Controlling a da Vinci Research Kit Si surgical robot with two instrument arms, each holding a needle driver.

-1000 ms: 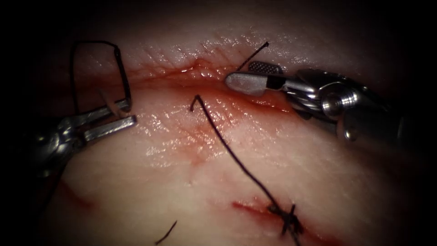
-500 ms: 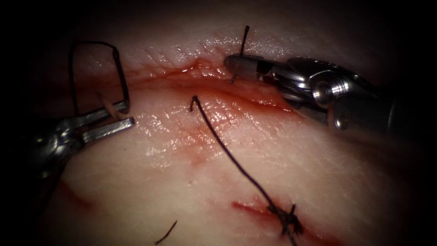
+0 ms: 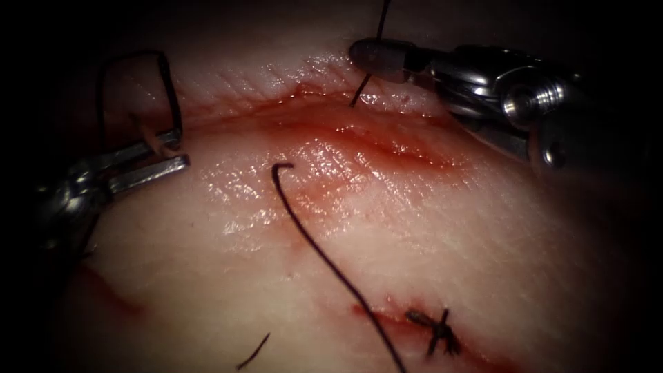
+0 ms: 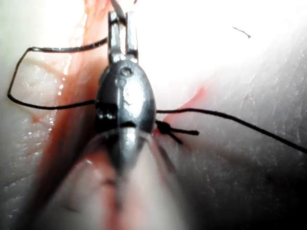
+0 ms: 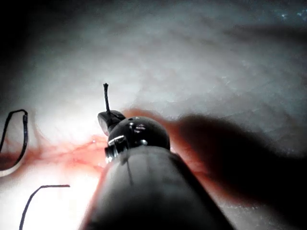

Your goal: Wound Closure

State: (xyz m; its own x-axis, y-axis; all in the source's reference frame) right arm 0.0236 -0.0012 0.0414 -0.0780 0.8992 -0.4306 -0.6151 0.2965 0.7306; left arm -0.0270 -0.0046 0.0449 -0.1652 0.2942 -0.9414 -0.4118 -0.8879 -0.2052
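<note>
knot sits tied on the near cut, long thread lying loose to the left of it | left tool pinches the needle left of the far cut (out of the tissue, likely parked) | right tool, jaws pressed together, grips a short thread end

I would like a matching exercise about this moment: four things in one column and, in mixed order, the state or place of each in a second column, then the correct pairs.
Things
1. left tool
2. right tool
3. knot
4. long thread

States
A. lies loose on the tissue, with a hooked end
B. shut on the needle
C. tied at a small red mark, lower right
D. shut on a short thread beside the cut

Pairs: 1-B; 2-D; 3-C; 4-A
</note>
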